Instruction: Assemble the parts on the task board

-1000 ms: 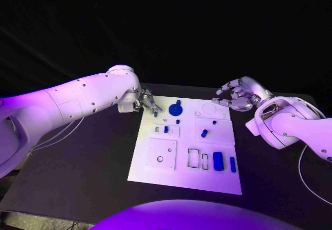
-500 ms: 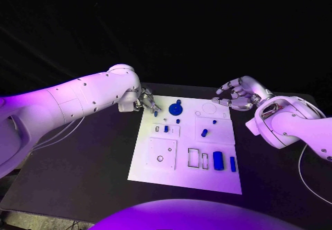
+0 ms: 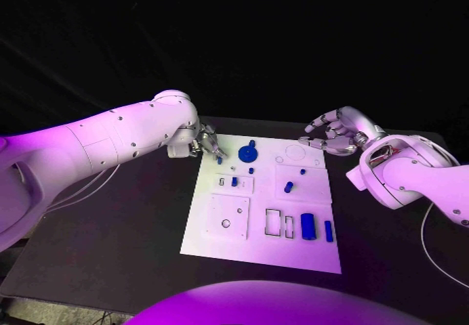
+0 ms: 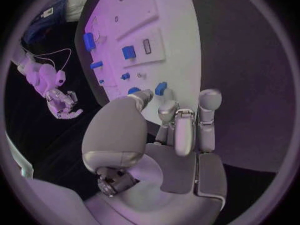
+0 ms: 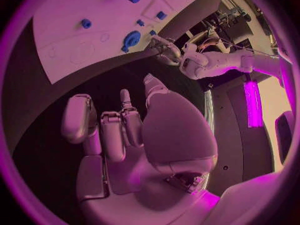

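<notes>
The white task board (image 3: 220,233) lies mid-table with several blue parts on it. My left hand (image 3: 207,145) is at its far left corner, with thumb and fingertips (image 4: 167,108) drawn together right at a small blue part (image 3: 219,161) (image 4: 160,88). I cannot tell whether they pinch it. A round blue part (image 3: 248,154) (image 5: 131,38) sits just beside it. My right hand (image 3: 337,133) hovers beyond the board's far right corner, its fingers apart and half curled, holding nothing.
Other blue parts lie on the board: small ones (image 3: 234,181) (image 3: 289,187) in the middle, and a longer block (image 3: 309,227) and a thin bar (image 3: 329,231) near the right front. The black table (image 3: 117,237) runs wide on both sides.
My left hand's fingers have not moved at the small blue part. The right hand and the parts on the board stay where they were.
</notes>
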Controlling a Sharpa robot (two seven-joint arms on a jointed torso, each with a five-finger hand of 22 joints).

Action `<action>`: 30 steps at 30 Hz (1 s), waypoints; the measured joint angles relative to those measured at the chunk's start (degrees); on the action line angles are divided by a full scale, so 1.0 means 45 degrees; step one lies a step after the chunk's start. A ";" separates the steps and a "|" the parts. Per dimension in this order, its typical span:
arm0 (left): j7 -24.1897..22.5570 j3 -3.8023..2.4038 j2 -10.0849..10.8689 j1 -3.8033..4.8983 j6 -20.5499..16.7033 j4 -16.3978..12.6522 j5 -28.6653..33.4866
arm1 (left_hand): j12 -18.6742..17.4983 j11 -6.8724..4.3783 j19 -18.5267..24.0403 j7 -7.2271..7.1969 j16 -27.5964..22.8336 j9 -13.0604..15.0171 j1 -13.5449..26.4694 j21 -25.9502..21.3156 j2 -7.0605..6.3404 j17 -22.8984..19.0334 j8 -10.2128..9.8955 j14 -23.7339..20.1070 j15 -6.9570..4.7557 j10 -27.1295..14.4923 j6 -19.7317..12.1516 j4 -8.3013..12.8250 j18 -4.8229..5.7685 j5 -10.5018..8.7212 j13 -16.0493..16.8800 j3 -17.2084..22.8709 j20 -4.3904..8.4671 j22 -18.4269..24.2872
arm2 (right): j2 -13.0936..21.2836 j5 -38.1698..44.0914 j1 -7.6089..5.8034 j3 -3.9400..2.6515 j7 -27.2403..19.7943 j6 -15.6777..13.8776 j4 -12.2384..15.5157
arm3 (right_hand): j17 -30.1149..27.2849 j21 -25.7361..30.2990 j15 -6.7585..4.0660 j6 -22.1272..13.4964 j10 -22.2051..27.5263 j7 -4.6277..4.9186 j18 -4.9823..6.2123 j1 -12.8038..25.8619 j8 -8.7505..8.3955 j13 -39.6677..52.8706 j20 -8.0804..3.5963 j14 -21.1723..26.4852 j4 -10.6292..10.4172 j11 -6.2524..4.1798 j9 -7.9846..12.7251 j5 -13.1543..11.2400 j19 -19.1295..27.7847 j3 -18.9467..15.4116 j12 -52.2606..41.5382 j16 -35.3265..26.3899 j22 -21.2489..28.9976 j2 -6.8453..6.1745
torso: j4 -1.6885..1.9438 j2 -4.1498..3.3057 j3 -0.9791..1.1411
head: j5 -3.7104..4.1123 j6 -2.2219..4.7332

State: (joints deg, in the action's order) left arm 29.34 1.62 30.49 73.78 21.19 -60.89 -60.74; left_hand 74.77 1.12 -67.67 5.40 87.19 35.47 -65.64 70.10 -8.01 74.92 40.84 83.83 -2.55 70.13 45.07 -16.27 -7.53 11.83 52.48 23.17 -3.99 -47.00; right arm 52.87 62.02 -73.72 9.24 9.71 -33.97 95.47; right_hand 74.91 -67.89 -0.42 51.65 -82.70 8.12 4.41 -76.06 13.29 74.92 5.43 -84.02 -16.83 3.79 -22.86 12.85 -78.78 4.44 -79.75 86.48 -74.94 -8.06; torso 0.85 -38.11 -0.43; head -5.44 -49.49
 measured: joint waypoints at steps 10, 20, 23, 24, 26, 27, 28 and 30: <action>-0.0005 0.0003 -0.0011 -0.0001 0.0059 0.0020 0.0019 | 0.0000 0.0000 0.0000 -0.0044 0.0000 0.0000 -0.0128 0.0000 0.0005 0.0000 0.0000 0.0000 0.0000 0.0000 0.0044 0.0000 0.0000 0.0000 0.0002 0.0000 0.0000 -0.0012 | -0.0006 0.0000 0.0000 0.0000 0.0000 0.0000 -0.0004 | -0.0001 0.0000 0.0000 0.0000 0.0000 0.0000 -0.0001 0.0000 0.0054 -0.0001 0.0000 0.0000 0.0000 0.0000 0.0000 0.0000 0.0000 0.0000 0.0000 0.0000 0.0001 -0.0001 | 0.0004 0.0000 0.0000 | -0.0022 -0.0022; -0.0030 0.0001 -0.0029 0.0003 0.0079 0.0028 0.0038 | -0.0001 -0.0027 0.0000 -0.0112 0.0000 -0.0078 -0.1571 0.0000 0.0507 -0.0001 0.0003 0.0000 0.0000 -0.0027 0.0112 0.0394 0.0000 -0.0001 0.0010 0.0512 0.0001 -0.0053 | -0.0015 0.0000 0.0000 -0.0001 0.0001 0.0000 -0.0008 | 0.0001 0.0000 0.0000 0.0000 0.0000 0.0000 -0.0001 -0.0001 0.0053 -0.0002 0.0000 0.0000 0.0000 0.0000 0.0000 0.0000 0.0000 0.0000 0.0000 0.0000 0.0003 -0.0001 | -0.0002 0.0001 0.0000 | -0.0027 -0.0035; -0.0049 -0.0007 -0.0029 0.0015 0.0079 0.0042 0.0051 | -0.0001 -0.0045 0.0047 -0.0103 0.0000 -0.0146 -0.2006 0.0000 0.0494 -0.0001 0.0032 0.0000 0.0000 -0.0046 0.0104 0.0733 0.0000 -0.0042 -0.0011 0.1057 0.0047 -0.0069 | -0.0015 0.0000 0.0000 -0.0001 0.0001 0.0000 -0.0008 | 0.0009 0.0000 0.0000 0.0000 0.0000 0.0000 -0.0001 -0.0001 0.0053 -0.0002 0.0000 0.0000 0.0000 0.0000 0.0000 0.0000 0.0000 0.0000 0.0000 0.0000 0.0003 -0.0001 | -0.0005 0.0001 0.0001 | -0.0027 -0.0044; -0.0056 -0.0008 -0.0029 0.0015 0.0079 0.0048 0.0056 | -0.0001 -0.0045 0.0047 -0.0084 0.0000 -0.0148 -0.2119 0.0000 0.0492 -0.0001 0.0045 0.0000 0.0000 -0.0047 0.0085 0.0845 -0.0001 -0.0060 -0.0027 0.1244 0.0047 -0.0069 | -0.0015 0.0000 0.0000 -0.0001 0.0001 0.0000 -0.0008 | 0.0009 0.0000 0.0000 0.0000 0.0000 0.0000 -0.0001 -0.0001 0.0053 -0.0002 0.0000 0.0000 0.0000 0.0000 0.0000 0.0000 0.0000 0.0000 0.0000 0.0000 0.0003 -0.0001 | -0.0005 0.0001 0.0002 | -0.0023 -0.0046; -0.0070 -0.0008 -0.0029 0.0015 0.0076 0.0060 0.0069 | -0.0001 -0.0044 0.0047 -0.0086 0.0000 -0.0147 -0.2226 0.0000 0.0457 -0.0001 0.0106 0.0000 0.0000 -0.0047 -0.0005 0.0947 -0.0001 -0.0081 -0.0047 0.1596 0.0047 -0.0071 | -0.0015 0.0000 0.0000 -0.0001 0.0001 0.0000 -0.0008 | 0.0009 0.0000 0.0000 0.0000 0.0000 0.0000 0.0000 -0.0001 0.0053 -0.0002 0.0000 0.0000 0.0000 0.0000 0.0000 0.0000 0.0000 0.0000 0.0000 0.0000 0.0004 -0.0001 | -0.0006 0.0001 0.0005 | -0.0021 -0.0048; -0.0075 -0.0008 -0.0029 0.0015 0.0075 0.0064 0.0073 | -0.0001 -0.0044 0.0047 -0.0091 0.0000 -0.0147 -0.2256 0.0000 0.0452 -0.0001 0.0149 0.0000 0.0001 -0.0047 -0.0014 0.0898 0.0000 -0.0090 -0.0050 0.1644 0.0047 -0.0082 | -0.0015 0.0000 0.0000 -0.0001 0.0001 0.0000 -0.0008 | 0.0009 0.0000 0.0000 0.0000 0.0000 0.0000 -0.0001 -0.0001 0.0053 -0.0002 0.0000 0.0000 0.0000 0.0000 0.0000 0.0000 0.0000 0.0000 0.0000 0.0000 0.0004 -0.0001 | -0.0006 0.0001 0.0005 | -0.0020 -0.0049; -0.0082 -0.0008 -0.0029 0.0014 0.0074 0.0067 0.0081 | -0.0001 -0.0044 0.0047 -0.0107 0.0000 -0.0146 -0.2292 0.0000 0.0456 -0.0001 0.0192 0.0000 0.0000 -0.0047 -0.0034 0.0851 0.0000 -0.0118 -0.0062 0.1692 0.0047 -0.0085 | -0.0015 0.0000 0.0000 -0.0001 0.0001 0.0000 -0.0008 | 0.0009 0.0000 0.0000 0.0000 0.0000 0.0000 -0.0001 -0.0001 0.0052 -0.0002 0.0000 0.0000 0.0000 0.0000 0.0000 0.0000 0.0000 0.0000 0.0000 0.0000 0.0004 -0.0001 | -0.0006 0.0001 0.0005 | -0.0020 -0.0049; -0.0096 -0.0007 -0.0029 0.0011 0.0071 0.0071 0.0098 | -0.0002 -0.0044 0.0047 -0.0088 0.0000 -0.0146 -0.2319 0.0005 0.0483 -0.0001 0.0277 0.0000 0.0001 -0.0047 -0.0056 0.0788 0.0000 -0.0120 -0.0062 0.1754 0.0047 -0.0099 | -0.0014 0.0000 0.0001 -0.0001 0.0001 0.0000 -0.0008 | 0.0008 0.0000 0.0000 0.0000 0.0000 0.0000 0.0000 -0.0001 0.0053 -0.0003 0.0000 0.0000 0.0000 0.0000 0.0000 -0.0001 0.0000 0.0000 0.0000 0.0000 0.0004 -0.0001 | -0.0006 0.0001 0.0005 | -0.0018 -0.0049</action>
State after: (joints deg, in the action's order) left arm 28.91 1.59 30.36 73.83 21.51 -60.57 -60.30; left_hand 74.77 0.93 -67.45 5.00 87.19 34.81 -76.07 70.13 -5.83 74.92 42.09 83.83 -2.54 69.92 44.82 -12.73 -7.53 11.29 52.20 31.06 -3.78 -47.45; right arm 52.81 62.02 -73.72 9.24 9.71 -33.97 95.44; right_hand 74.95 -67.89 -0.42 51.65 -82.70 8.12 4.41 -76.07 13.53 74.90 5.43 -84.02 -16.83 3.79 -22.86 12.85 -78.78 4.44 -79.75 86.48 -74.93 -8.06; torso 0.82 -38.10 -0.41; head -5.52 -49.71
